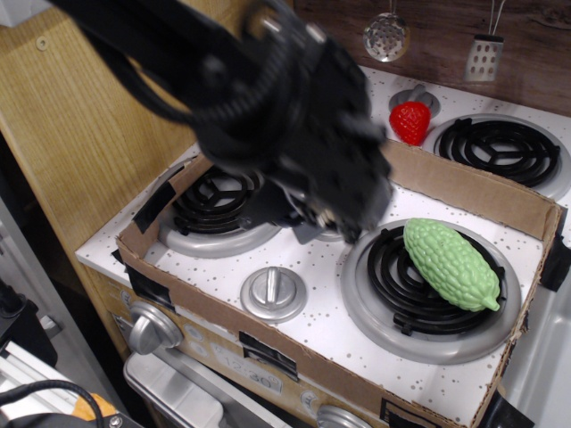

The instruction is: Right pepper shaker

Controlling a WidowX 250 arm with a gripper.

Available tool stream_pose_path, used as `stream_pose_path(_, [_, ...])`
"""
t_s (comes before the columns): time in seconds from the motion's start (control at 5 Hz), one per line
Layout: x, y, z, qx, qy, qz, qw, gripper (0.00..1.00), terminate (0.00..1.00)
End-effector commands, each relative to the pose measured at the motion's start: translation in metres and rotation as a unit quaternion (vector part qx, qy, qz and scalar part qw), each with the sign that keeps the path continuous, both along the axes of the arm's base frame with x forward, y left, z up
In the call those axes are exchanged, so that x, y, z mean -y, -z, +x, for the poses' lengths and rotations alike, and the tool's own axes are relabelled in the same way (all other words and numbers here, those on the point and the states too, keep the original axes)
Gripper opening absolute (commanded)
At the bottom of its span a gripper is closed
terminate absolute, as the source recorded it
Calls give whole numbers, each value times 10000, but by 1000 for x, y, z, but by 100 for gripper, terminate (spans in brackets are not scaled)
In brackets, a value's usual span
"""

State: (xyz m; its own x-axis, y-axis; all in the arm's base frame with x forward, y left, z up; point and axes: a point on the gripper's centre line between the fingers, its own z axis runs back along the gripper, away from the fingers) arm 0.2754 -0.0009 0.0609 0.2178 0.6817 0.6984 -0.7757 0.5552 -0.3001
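My gripper [314,225] is mostly hidden under the blurred black wrist, over the middle of the toy stove top. Only a small grey sliver of the pepper shaker [307,234] shows below the wrist, at the fingers, between the left burner [210,212] and the right burner [393,299]. The shaker's cap and the way it stands are hidden. The gripper appears shut on it.
A green bumpy gourd [451,263] lies on the right burner. A flat silver stove knob [273,292] sits at the front. A cardboard wall [464,185] rings the stove top. A red strawberry [410,122] sits behind it, beside further burners.
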Motion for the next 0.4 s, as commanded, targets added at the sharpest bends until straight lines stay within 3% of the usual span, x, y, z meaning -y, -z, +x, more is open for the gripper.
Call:
stream_pose_path(0.0, [15,-1,11,577,132,1214,9908,0,0])
stream_pose_path(0.2, [16,6,10,768,38,1879,9792,0,0])
